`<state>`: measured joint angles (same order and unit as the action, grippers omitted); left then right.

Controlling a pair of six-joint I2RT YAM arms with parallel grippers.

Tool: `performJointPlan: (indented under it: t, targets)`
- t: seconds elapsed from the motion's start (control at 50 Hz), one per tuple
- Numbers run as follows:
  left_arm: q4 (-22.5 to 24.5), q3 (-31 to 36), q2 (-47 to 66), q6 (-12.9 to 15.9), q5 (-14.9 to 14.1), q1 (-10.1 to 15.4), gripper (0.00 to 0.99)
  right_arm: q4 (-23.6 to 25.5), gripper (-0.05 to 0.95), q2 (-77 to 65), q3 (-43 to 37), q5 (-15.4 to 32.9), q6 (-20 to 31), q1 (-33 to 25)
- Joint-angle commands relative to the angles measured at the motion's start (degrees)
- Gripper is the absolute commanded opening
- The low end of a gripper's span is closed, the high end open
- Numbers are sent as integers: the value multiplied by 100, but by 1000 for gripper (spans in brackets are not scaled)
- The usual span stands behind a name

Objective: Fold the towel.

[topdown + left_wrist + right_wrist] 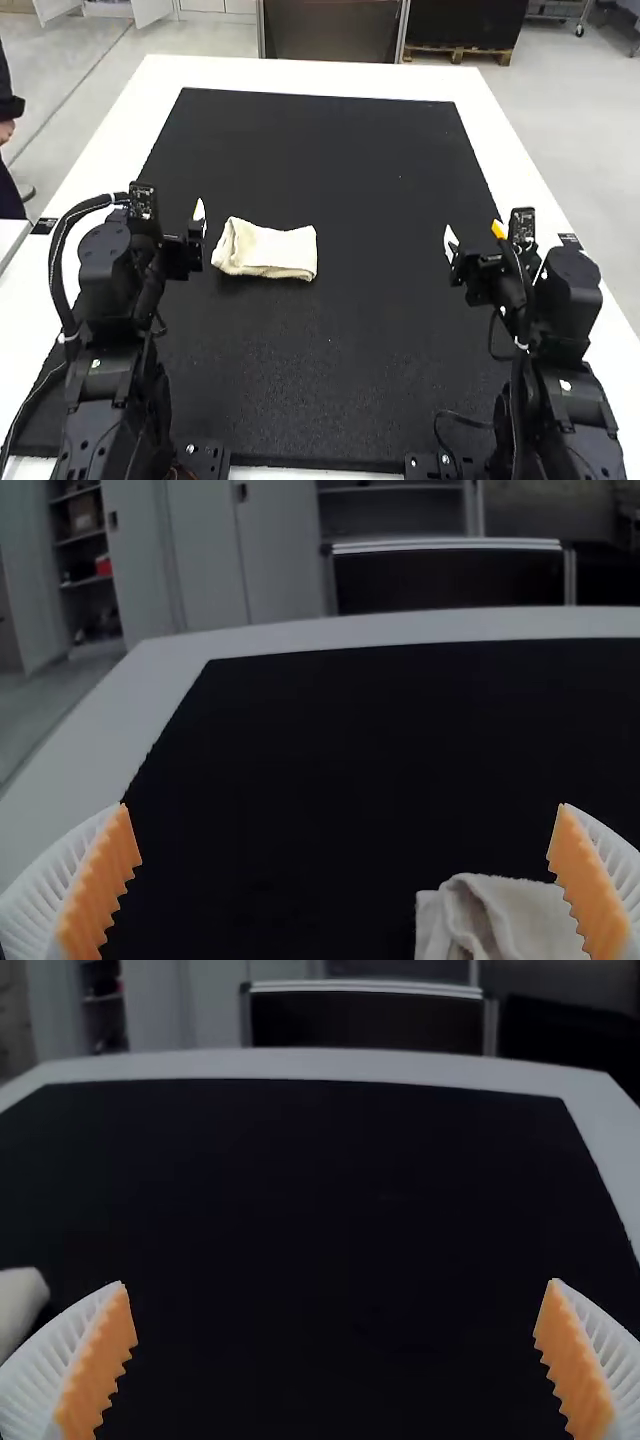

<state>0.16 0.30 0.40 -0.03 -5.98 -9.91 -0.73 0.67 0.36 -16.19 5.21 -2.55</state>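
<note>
One pale towel (265, 250) lies in a small folded bundle on the black mat (330, 375) in the high view, toward nine o'clock of the mat's middle; how many layers I can't tell. I judge it light, soft and limp, nothing to break, its nap giving good grip, though the layers could slip apart if I pinched only the uppermost. I'd take the open edge at six o'clock, all layers together if squaring it, or just the loose layer for another fold.

In the left wrist view my left claw (343, 810) stands wide, its ribbed fingers well apart with nothing between them; the towel's curled end shows near one orange pad (590, 885), and whether they touch I can't tell.

In the right wrist view my right claw (337, 1285) is spread just as wide, empty; in the high view the towel lies at its nine o'clock, well apart.
</note>
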Motion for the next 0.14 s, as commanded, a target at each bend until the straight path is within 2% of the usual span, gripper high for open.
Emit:
performJointPlan:
  t: [0.0, 0.12]
  targets:
    - [10, -21, -49, 12, 26, -11, 961, 161, 923, -49, -36, -7, 217, -79]
    - [10, -21, -49, 21, 26, -2, 961, 161, 923, -49, -36, -7, 217, -79]
